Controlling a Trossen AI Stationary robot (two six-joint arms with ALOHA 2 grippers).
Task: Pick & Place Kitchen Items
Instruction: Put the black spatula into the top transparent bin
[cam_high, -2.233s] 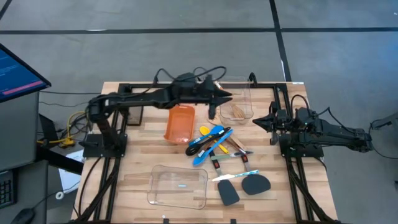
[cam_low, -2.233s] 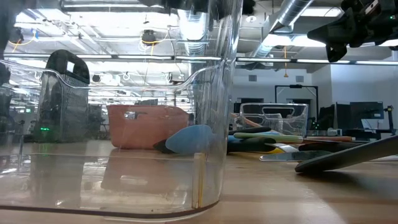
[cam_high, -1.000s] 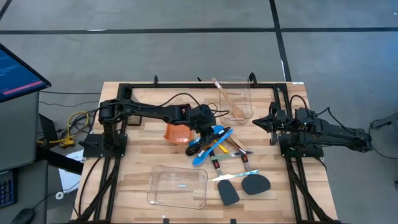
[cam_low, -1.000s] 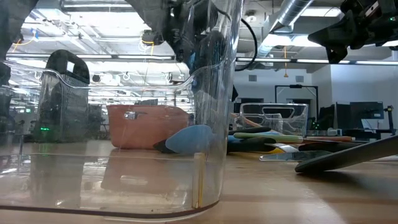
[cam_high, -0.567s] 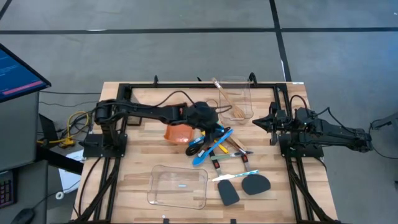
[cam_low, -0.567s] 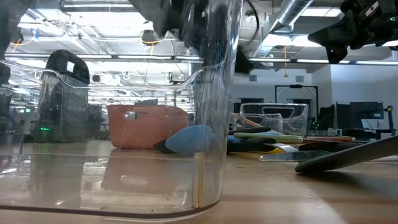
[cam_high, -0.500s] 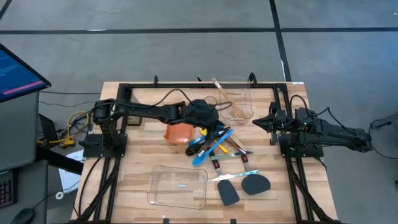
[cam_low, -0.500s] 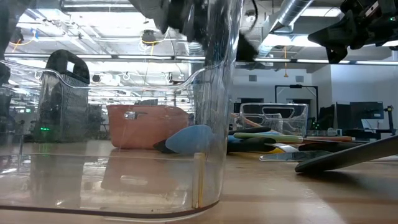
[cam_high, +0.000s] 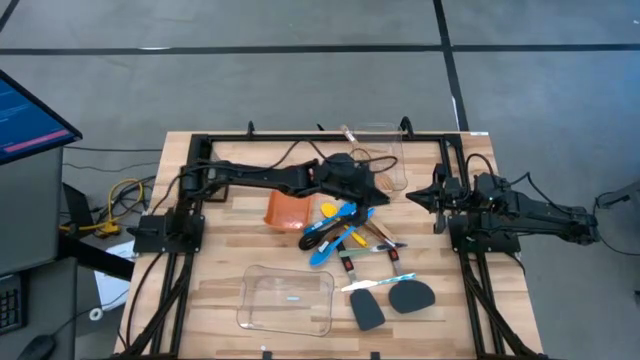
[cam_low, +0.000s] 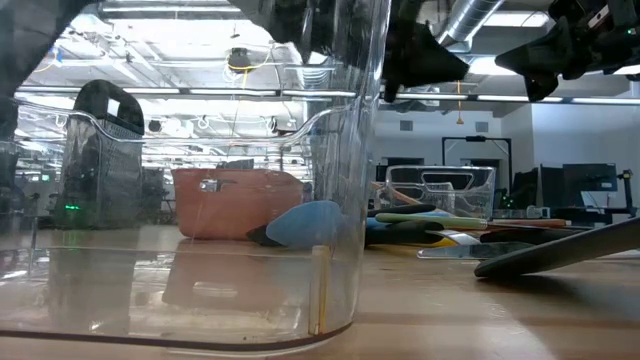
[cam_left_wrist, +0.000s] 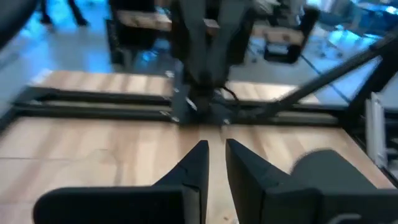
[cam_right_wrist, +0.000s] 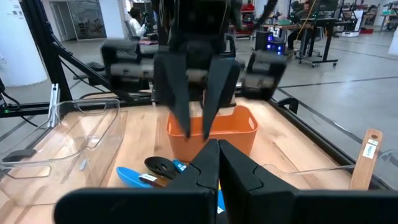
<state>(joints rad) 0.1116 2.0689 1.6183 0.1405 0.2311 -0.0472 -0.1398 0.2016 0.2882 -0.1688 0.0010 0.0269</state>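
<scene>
The kitchen items lie in a loose pile mid-table: a blue spoon (cam_high: 340, 226), a yellow spoon (cam_high: 328, 208) and slim dark-handled tools (cam_high: 352, 262). Two black spatulas (cam_high: 368, 312) lie toward the near edge. Wooden utensils (cam_high: 381, 179) sit in the far clear container. My left gripper (cam_high: 380, 189) hangs in the air above the pile's far side, pointing toward the table's right edge. Its fingers (cam_left_wrist: 200, 163) stand a narrow gap apart with nothing between them. My right gripper (cam_high: 413, 196) waits shut at the table's right side, raised and holding nothing.
An orange bin (cam_high: 288, 210) stands left of the pile. A clear container (cam_high: 288, 300) sits near the front edge, another (cam_high: 383, 155) at the far edge with a wooden handle (cam_high: 347, 133) leaning out. Black frame rails (cam_high: 300, 137) border the table.
My left gripper has risen from the utensil pile beside the orange bin, moved toward the table's right and far edges, and tipped from pointing steeply down to nearly level. It carries nothing up; the pile lies as before.
</scene>
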